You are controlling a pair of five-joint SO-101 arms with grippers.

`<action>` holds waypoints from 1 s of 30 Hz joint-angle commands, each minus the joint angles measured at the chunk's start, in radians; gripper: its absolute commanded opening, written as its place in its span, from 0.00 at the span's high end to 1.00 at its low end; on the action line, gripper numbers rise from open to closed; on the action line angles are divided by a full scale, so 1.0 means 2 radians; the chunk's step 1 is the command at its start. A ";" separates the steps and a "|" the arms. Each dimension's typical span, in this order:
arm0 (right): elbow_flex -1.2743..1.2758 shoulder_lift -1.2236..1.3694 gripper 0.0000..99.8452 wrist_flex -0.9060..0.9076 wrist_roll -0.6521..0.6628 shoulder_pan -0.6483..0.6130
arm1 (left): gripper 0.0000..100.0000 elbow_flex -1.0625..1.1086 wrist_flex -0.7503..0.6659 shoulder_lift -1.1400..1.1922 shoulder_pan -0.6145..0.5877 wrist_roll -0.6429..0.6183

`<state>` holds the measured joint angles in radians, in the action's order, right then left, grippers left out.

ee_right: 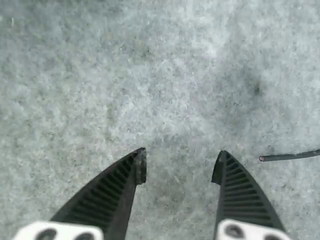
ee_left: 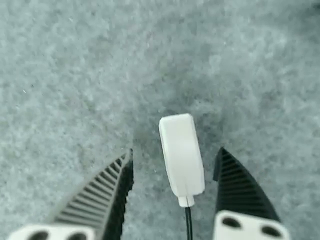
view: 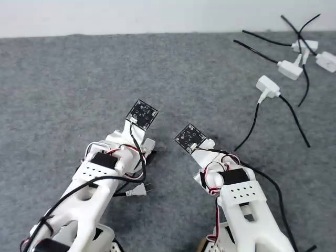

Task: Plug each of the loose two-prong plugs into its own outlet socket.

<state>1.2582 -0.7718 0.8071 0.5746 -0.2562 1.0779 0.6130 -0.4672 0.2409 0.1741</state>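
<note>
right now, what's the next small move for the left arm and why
Probably close the left gripper on the white connector. It lies on the grey carpet between the open fingers, touching neither, its black cord running back toward the wrist. Whether it is a plug or a socket, I cannot tell.

Grey felt-like counter (view: 63, 89), fuzzy and mottled, fills most of the high view; same surface in both wrist views. Pale plain wall strip (view: 131, 16) along the counter's far edge. Small brown patch (view: 201, 244) at near edge, can't tell what.
</note>
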 commanded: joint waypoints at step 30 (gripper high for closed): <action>-0.002 -0.012 0.78 -0.005 -0.002 0.000 | 0.75 -0.125 -0.009 0.132 -0.111 -0.008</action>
<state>1.2582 -0.7718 0.8071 0.5746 -0.2562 0.8707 0.5854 -0.1972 0.0215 0.1695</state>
